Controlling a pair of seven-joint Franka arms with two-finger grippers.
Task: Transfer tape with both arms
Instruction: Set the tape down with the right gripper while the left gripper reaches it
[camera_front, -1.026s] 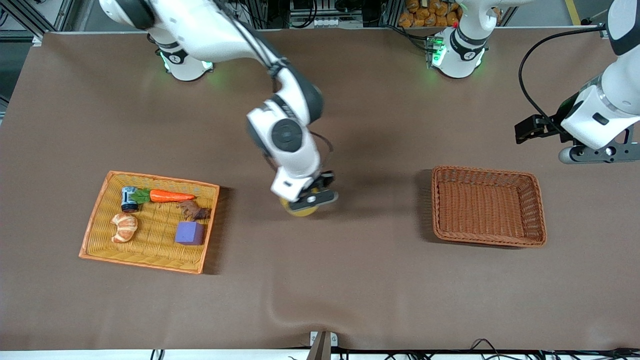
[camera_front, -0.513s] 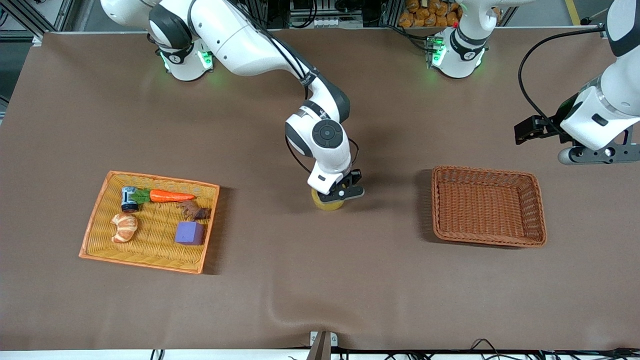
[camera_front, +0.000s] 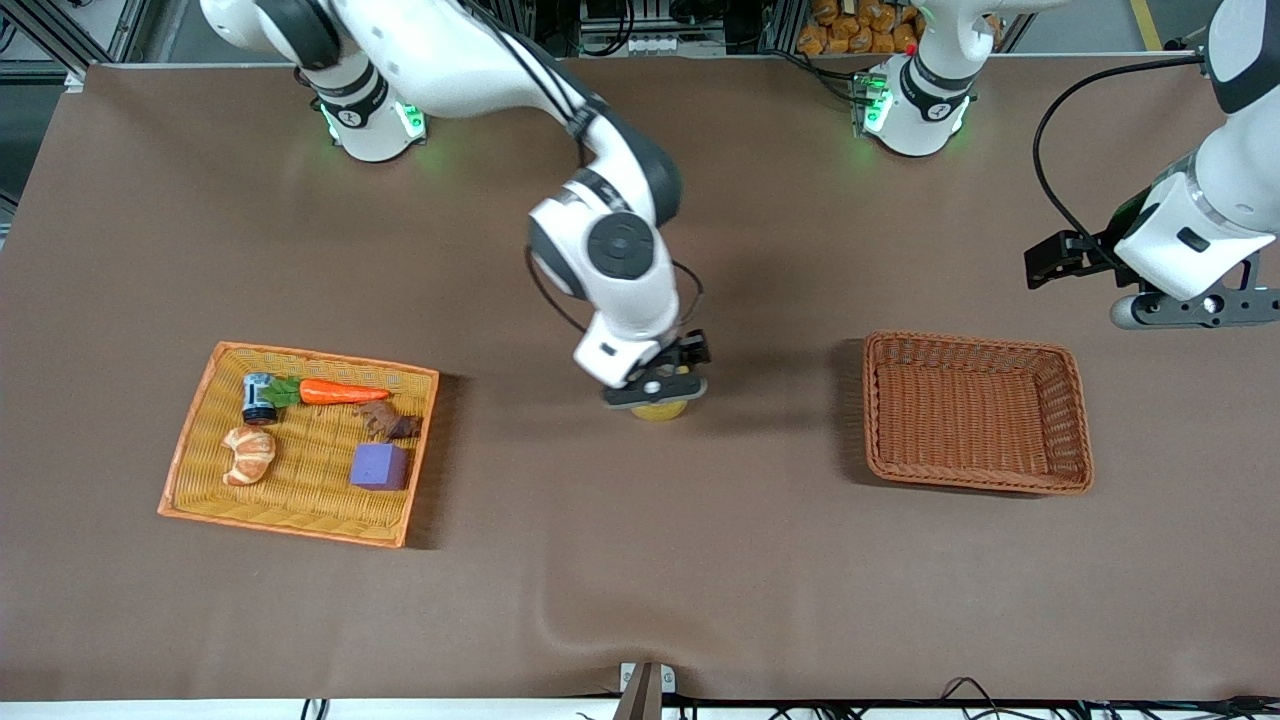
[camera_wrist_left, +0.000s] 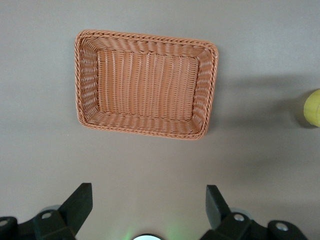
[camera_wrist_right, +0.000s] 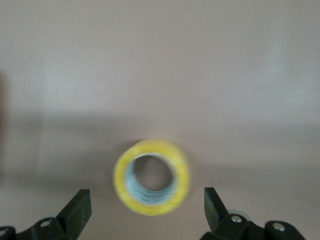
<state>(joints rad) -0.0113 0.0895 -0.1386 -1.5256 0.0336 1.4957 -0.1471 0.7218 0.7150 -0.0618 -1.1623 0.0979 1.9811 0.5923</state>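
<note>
The yellow tape (camera_front: 661, 411) lies flat on the brown table near the middle, mostly hidden under my right hand in the front view. In the right wrist view the tape (camera_wrist_right: 183, 179) shows as a ring with a pale core, free of the fingers. My right gripper (camera_front: 655, 388) hangs well above it, open. My left gripper (camera_front: 1190, 308) waits open and empty (camera_wrist_left: 147, 194) over the table at the left arm's end. The tape also shows at the edge of the left wrist view (camera_wrist_left: 314, 107).
An empty brown wicker basket (camera_front: 965, 343) stands toward the left arm's end, also in the left wrist view (camera_wrist_left: 145, 37). An orange wicker tray (camera_front: 190, 440) at the right arm's end holds a carrot (camera_front: 342, 392), a croissant (camera_front: 248, 454), a purple cube (camera_front: 379, 466) and other small items.
My right gripper carried the tape toward the left arm's end and down to the table. It has now let go and risen well above it. The left arm barely moved.
</note>
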